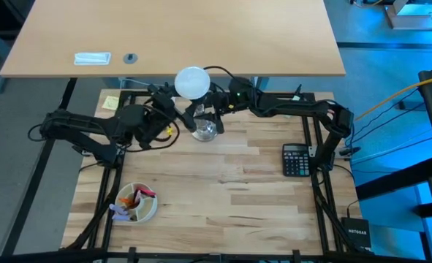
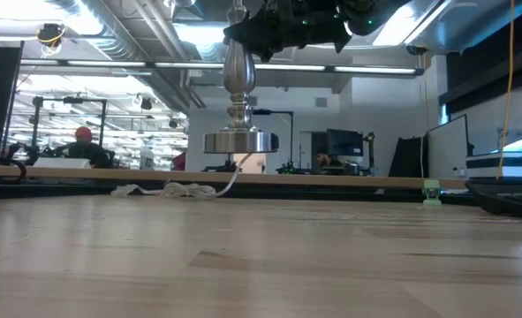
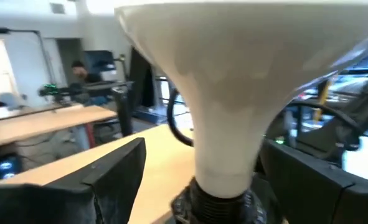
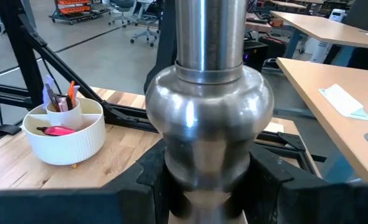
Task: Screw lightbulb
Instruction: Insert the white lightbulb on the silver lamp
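Wooden table, right claw clamping stand, airborne

White lightbulb above silver stand, between 2 arms' end effectors, at table's far edge.

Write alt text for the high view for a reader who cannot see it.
Seen from above, two dark arms meet at the wooden table's far edge: the left hand at the white lightbulb, the right hand gripping the silver stand beneath it. A calculator lies to the right, and a white organizer bowl sits near the front left.
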Robot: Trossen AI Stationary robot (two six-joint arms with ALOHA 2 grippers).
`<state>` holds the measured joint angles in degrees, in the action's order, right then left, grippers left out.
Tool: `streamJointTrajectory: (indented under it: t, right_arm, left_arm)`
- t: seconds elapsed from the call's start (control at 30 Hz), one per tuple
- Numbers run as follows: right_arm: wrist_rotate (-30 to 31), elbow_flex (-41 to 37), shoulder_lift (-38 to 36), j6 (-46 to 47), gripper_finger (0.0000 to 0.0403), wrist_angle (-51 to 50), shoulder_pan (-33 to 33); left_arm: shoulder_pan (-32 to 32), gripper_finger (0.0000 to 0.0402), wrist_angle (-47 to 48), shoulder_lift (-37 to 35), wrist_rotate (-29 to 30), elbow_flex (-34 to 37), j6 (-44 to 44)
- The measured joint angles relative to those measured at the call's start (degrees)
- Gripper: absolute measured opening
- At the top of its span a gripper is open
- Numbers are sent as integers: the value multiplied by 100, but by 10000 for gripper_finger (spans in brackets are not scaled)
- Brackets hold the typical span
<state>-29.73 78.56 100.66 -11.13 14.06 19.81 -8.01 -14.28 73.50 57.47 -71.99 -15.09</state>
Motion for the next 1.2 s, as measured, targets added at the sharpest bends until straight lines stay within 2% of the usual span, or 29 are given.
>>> streamJointTrajectory:
  t: [0.33,0.67,1.03,1.2]
  right_arm:
    - [228,2,0,23,139,-15,9]
    - [230,4,0,25,139,-42,5]
    - [231,4,0,10,139,-59,5]
    - [233,4,0,-1,139,-61,5]
  left_arm:
    - [-219,308,-605,341,640,0,-404]
    - [-124,308,-2238,614,877,0,-1830]
    - [125,306,-2236,616,598,0,-1726]
    - [184,259,-1997,616,544,0,-1538]
